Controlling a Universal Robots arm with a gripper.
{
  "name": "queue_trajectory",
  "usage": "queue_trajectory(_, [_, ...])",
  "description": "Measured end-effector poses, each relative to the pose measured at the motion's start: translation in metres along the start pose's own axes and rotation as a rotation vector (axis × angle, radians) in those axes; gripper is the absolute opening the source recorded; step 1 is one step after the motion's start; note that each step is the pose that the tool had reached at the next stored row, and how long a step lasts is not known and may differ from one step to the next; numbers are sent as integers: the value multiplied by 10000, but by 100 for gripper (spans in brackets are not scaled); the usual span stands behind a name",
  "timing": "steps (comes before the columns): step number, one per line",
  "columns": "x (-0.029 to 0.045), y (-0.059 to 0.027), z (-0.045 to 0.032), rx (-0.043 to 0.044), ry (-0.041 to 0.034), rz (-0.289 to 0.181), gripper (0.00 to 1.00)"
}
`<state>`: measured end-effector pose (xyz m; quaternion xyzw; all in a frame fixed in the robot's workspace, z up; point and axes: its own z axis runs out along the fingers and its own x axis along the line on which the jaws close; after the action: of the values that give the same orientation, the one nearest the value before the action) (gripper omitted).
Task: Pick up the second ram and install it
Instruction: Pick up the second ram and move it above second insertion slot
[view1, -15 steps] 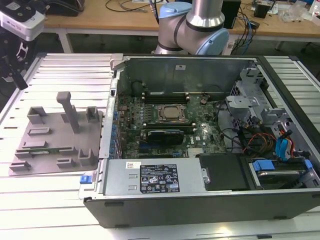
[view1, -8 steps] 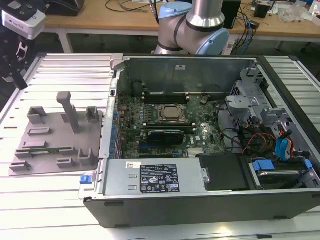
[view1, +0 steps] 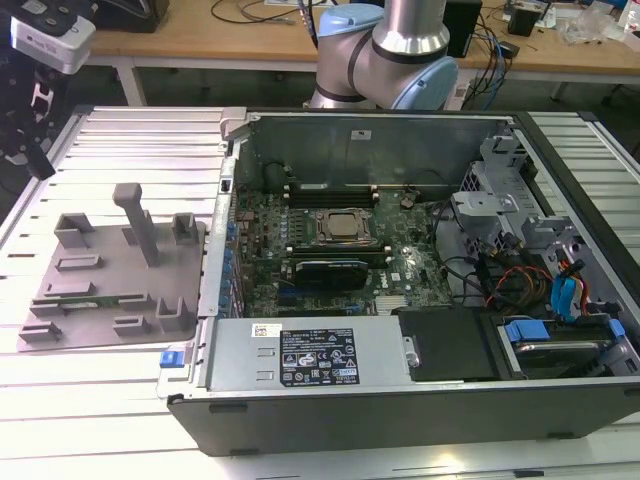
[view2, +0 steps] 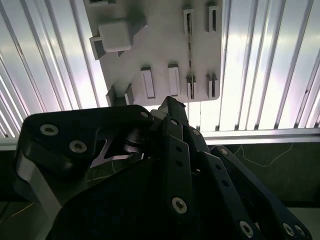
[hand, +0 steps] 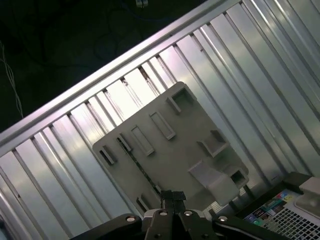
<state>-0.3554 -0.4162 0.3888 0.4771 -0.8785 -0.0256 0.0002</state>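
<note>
Pegs flank the second ram (view2: 190, 55), on edge in the grey holder tray (view2: 160, 45); jaws hang pressed together above. Open computer case (view1: 400, 415) sits just beside, label (view1: 316, 365) too small to read.

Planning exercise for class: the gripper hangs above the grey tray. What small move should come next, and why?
Probably line up over the memory stick lying in the tray and lower toward it: the gripper hangs high above, shut and holding nothing.

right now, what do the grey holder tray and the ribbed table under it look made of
Holder tray: probably matte grey plastic; dull, even colour, no glare. Ribbed table: likely bare aluminium; bright streaky reflections along its slats.
</note>
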Motion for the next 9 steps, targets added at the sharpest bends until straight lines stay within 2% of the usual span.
queue_trajectory(3, [0,0,0,-6,11,-254,8])
queue_trajectory(6, [0,0,0,-18,34,-747,8])
queue_trajectory(9, [0,0,0,-25,47,-1045,8])
